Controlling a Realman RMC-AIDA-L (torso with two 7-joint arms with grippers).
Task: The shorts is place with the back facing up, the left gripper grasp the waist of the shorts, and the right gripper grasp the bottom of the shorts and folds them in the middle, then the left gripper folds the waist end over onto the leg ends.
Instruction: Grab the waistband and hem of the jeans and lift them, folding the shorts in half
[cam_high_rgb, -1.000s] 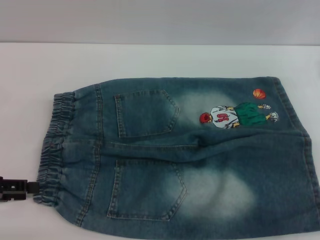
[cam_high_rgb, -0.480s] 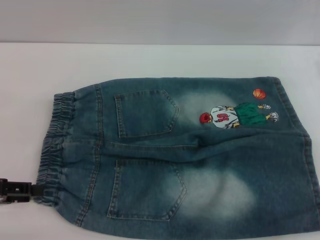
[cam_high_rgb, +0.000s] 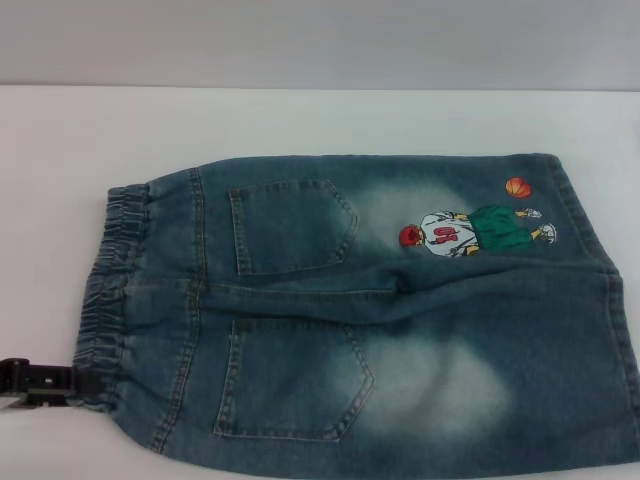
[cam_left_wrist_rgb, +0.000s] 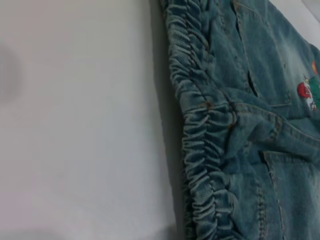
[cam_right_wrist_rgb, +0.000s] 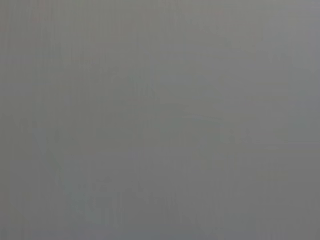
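Note:
Blue denim shorts (cam_high_rgb: 380, 310) lie flat on the white table, back side up, showing two back pockets and an embroidered basketball player (cam_high_rgb: 470, 232). The gathered elastic waist (cam_high_rgb: 108, 290) is at the left and the leg ends reach the right edge of the head view. My left gripper (cam_high_rgb: 60, 381) shows as a black piece low at the left, its tip touching the near corner of the waist. The left wrist view shows the ruffled waist (cam_left_wrist_rgb: 205, 135) close up. The right gripper is out of view.
The white table (cam_high_rgb: 300, 120) extends behind and to the left of the shorts. A grey wall runs along the back. The right wrist view is a plain grey field with nothing to make out.
My left gripper has moved slightly right, still at the near corner of the waist. The shorts have not moved.

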